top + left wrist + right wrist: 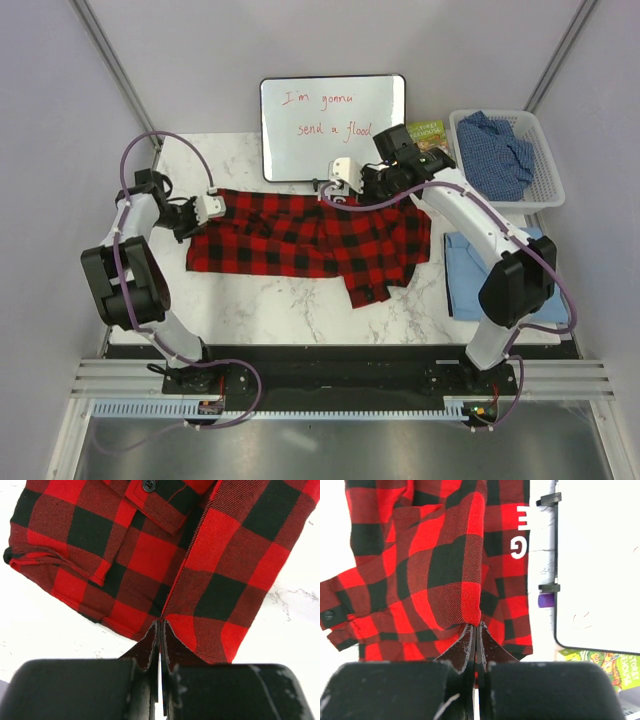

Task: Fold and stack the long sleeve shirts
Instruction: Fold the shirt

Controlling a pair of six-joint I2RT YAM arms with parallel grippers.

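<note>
The checked shirt (300, 240) is matt twill cloth, the table (300, 310) smooth, marble-veined.

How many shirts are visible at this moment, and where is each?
3. The red-and-black flannel is spread across the middle of the table; a light blue shirt lies at its right side; a dark blue shirt sits in the basket. Others could be hidden beneath.

Pale grey walls (60, 80) close in a white marble-look bench (300, 310) under even light. A whiteboard (333, 128) with red handwriting stands at its far edge, and a grey metal sheet (320, 450) lies nearest.
</note>
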